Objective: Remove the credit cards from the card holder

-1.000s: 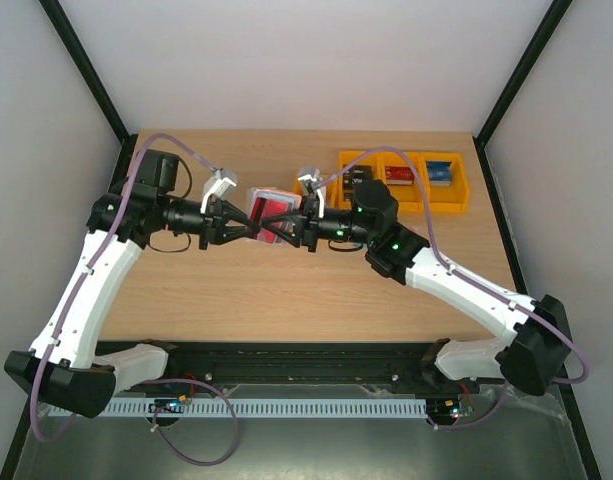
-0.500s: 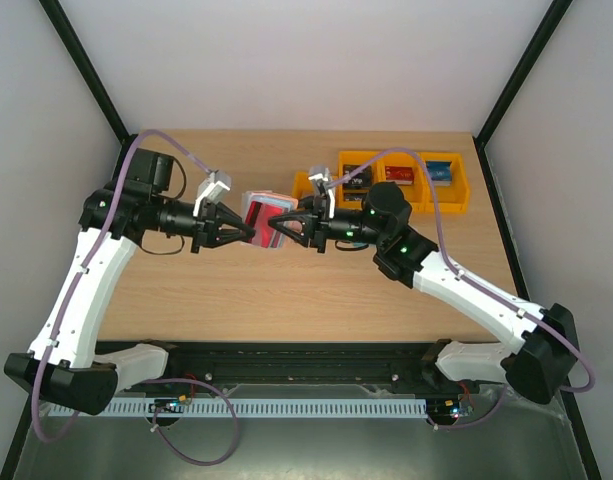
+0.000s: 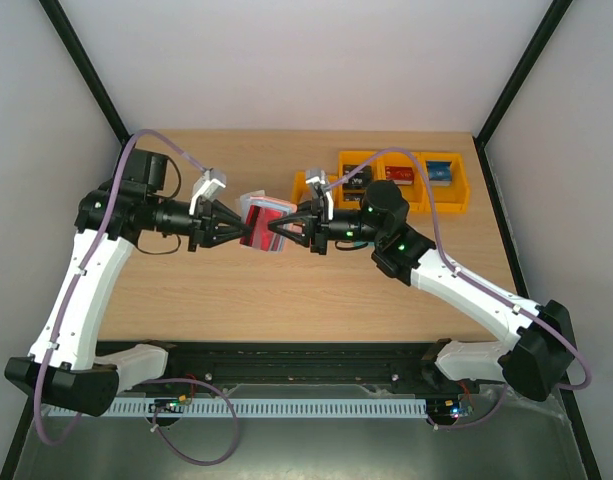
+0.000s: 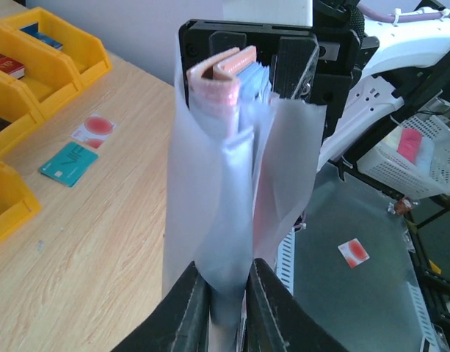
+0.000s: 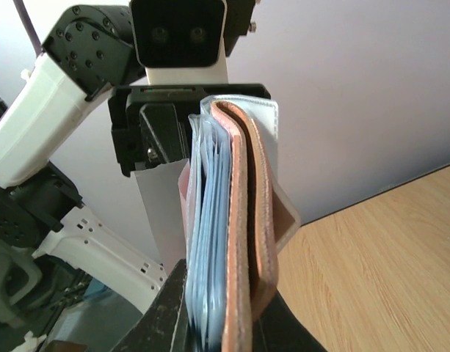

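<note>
- Table (image 3: pixel 286 290): one flat rectangular top of pale, matte wood grain.
- Arms: two, with smooth white shells and black joints. The left arm (image 3: pixel 86 280) and the right arm (image 3: pixel 456 290) reach inward and meet above the middle of the table.
- Bins (image 3: pixel 446 195): four open boxes of hard orange-yellow plastic at the far right of the table, three in a row and one just beside them.
- Card holder (image 5: pixel 243 220): one, held off the table between the two grippers. It has a folded pinkish-brown, leather-like cover, and floppy, cloudy-clear plastic sleeves fan out of it.
- Left gripper (image 4: pixel 228 277): its black fingers are nearly together, pinching the free ends of those sleeves.
- Right gripper (image 5: pixel 221 297): its fingers are clamped close on the leather fold.
- Credit cards (image 3: pixel 269 212): from above, red shows inside the holder. Thin light blue-grey layers (image 5: pixel 210 220) lie packed against the leather. I cannot tell how many cards there are.
- Loose cards: one teal card (image 4: pixel 68 163) and one red-and-white card (image 4: pixel 94 130) lie flat on the table near the bins. A second red-and-white one (image 4: pixel 354 252) lies on a grey metal surface off the table.
</note>
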### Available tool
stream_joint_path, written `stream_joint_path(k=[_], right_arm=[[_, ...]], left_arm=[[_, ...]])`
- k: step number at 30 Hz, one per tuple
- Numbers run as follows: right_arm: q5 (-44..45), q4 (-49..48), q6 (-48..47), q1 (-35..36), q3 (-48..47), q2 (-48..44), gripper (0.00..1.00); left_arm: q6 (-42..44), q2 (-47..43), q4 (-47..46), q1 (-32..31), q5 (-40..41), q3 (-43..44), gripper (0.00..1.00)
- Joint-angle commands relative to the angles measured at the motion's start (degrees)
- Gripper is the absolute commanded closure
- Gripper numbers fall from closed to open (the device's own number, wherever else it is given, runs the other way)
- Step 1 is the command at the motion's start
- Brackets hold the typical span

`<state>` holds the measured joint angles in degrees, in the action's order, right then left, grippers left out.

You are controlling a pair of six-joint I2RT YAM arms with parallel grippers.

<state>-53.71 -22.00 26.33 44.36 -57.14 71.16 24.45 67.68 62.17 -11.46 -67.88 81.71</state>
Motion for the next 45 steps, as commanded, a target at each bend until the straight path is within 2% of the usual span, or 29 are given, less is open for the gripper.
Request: stream_joint_path(k=[1, 4, 9, 10, 13, 15, 21, 23, 27, 29, 30, 31, 32, 33, 35, 37, 39, 43, 44, 45], right_arm=[[-6.21, 3.39, -2.36, 0.21, -1.53, -1.49, 0.98], [-6.21, 3.46, -2.38, 0.28, -1.71, -1.95, 0.98], [-4.73, 6.88, -5.36, 0.27, -2.23, -2.94, 0.97], [-3.9, 8.33, -6.52, 0.23, -2.3, -3.26, 0.94], [-1.28, 9.79, -7.23, 0.24, -1.98, -3.91, 0.71], [-1.39, 8.26, -5.28, 0.26, -1.55, -3.23, 0.63], [-1.77, -0.82, 2.2, 0.27, 0.3, 0.26, 0.6], [-3.16, -5.57, 5.97, 0.25, 1.18, 1.73, 0.63], [-4.4, -10.69, 9.6, 0.31, 1.64, 3.42, 0.87], [-4.51, -11.56, 9.79, 0.36, 1.91, 3.48, 0.96], [-4.0, -11.5, 9.38, 0.38, 2.22, 3.14, 0.98], [-2.88, -11.51, 8.62, 0.3, 2.8, 2.59, 0.98], [-1.36, -11.11, 7.85, 0.24, 3.35, 1.84, 0.98], [0.62, -9.57, 6.91, 0.14, 3.64, 1.11, 0.98], [4.97, -5.06, 4.29, 0.11, 3.18, -0.2, 0.98], [9.07, -1.34, 2.61, 0.06, 2.53, -1.15, 0.98], [11.83, 1.05, 2.04, 0.03, 2.04, -1.85, 0.98], [14.78, 2.5, 1.71, 0.02, 1.55, -2.14, 0.98], [14.73, 2.44, 1.83, 0.01, 1.42, -2.02, 0.98], [14.71, 2.16, 2.23, 0.02, 1.32, -1.91, 0.98]], left_arm=[[0.91, -1.45, -1.88, 1.14, 0.73, 0.31, 0.86], [0.95, -1.8, -1.72, 1.32, 0.98, 0.07, 0.97], [2.15, -1.98, -0.56, 1.52, 1.8, 0.47, 0.98], [3.0, -2.01, 0.2, 1.58, 1.78, 0.77, 0.98], [4.78, -2.18, 1.71, 1.62, 0.23, 0.67, 0.98], [5.44, -2.15, 2.34, 1.61, -1.71, 0.52, 0.98], [6.84, -2.01, 3.47, 1.68, -3.46, 0.38, 0.98], [7.0, -2.1, 3.48, 1.67, -3.62, 0.1, 0.98], [7.2, -1.96, 3.64, 1.66, -4.57, 0.05, 0.98], [5.6, -1.9, 2.31, 1.67, -4.36, -0.25, 0.98], [4.0, -1.93, 0.97, 1.67, -3.65, -0.55, 0.93], [1.87, -2.01, -0.64, 1.76, -2.48, -0.94, 0.8], [-1.03, -2.17, -2.8, 1.9, -0.19, -1.42, 0.62], [-3.78, -2.2, -4.61, 2.23, 3.14, -1.47, 0.5], [-8.66, -2.29, -7.66, 2.89, 11.4, -0.77, 0.38], [-9.59, -2.14, -8.0, 3.48, 18.04, 0.91, 0.33], [-8.56, -1.86, -6.5, 3.81, 19.8, 3.09, 0.3], [-7.12, -1.74, -3.51, 3.82, 14.23, 5.58, 0.3], [-6.66, -1.8, -3.06, 3.82, 11.95, 5.16, 0.33], [-6.41, -1.89, -2.76, 3.82, 8.53, 4.36, 0.42]])
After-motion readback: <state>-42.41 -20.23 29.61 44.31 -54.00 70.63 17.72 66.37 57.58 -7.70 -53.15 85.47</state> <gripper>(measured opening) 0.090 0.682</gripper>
